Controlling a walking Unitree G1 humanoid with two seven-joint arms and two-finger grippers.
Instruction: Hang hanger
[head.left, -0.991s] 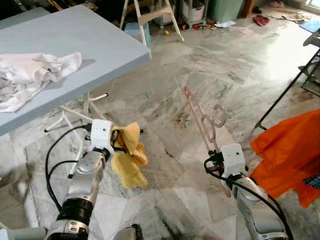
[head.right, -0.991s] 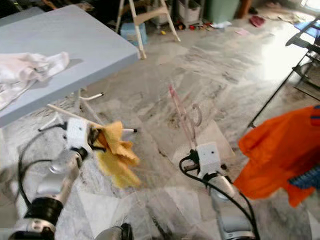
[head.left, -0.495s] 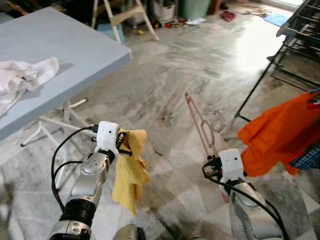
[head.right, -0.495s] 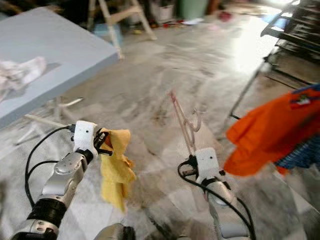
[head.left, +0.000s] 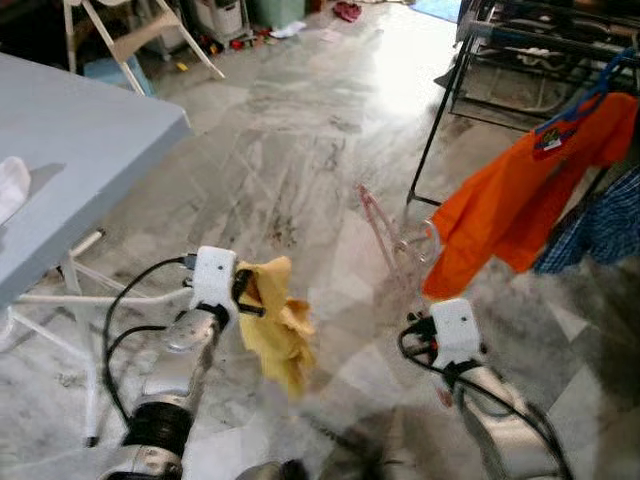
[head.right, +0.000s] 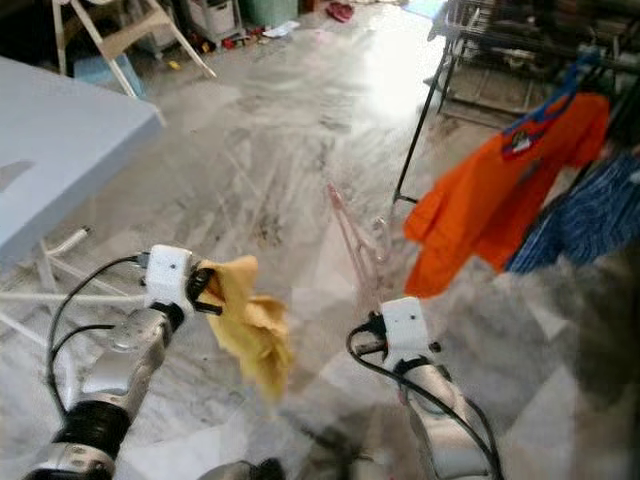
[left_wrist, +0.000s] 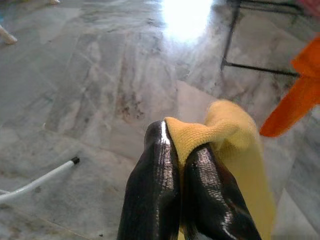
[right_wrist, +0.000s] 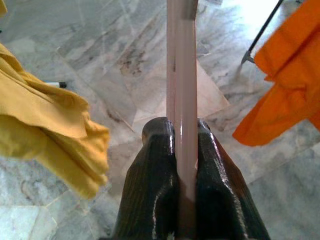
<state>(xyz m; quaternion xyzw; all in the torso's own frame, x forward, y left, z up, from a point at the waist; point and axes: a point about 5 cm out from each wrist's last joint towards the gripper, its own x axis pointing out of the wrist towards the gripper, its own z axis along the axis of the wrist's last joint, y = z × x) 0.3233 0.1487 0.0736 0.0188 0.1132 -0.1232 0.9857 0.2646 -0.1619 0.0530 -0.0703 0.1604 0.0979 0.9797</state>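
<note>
My right gripper (right_wrist: 178, 131) is shut on a pale pink hanger (head.left: 385, 232) that sticks up and forward, its clear hook (head.left: 428, 240) near an orange shirt. Between the black fingers (right_wrist: 159, 165) the hanger's bar (right_wrist: 180, 75) runs straight out. My left gripper (left_wrist: 181, 145) is shut on a yellow cloth (head.left: 277, 322), which dangles in front of the left arm. The orange shirt (head.left: 510, 195) hangs on a blue hanger (head.left: 590, 92) from a black drying rack (head.left: 500, 40) at the right.
A grey-blue table (head.left: 60, 160) with white legs (head.left: 70, 300) stands at the left. A blue checked garment (head.left: 600, 222) hangs beside the orange shirt. A wooden stepladder (head.left: 130, 30) and clutter sit at the back. Marble floor (head.left: 290, 130) lies open ahead.
The view has turned right: the table slid left, and the drying rack with the orange shirt came closer. Both grippers keep their holds; the yellow cloth swings.
</note>
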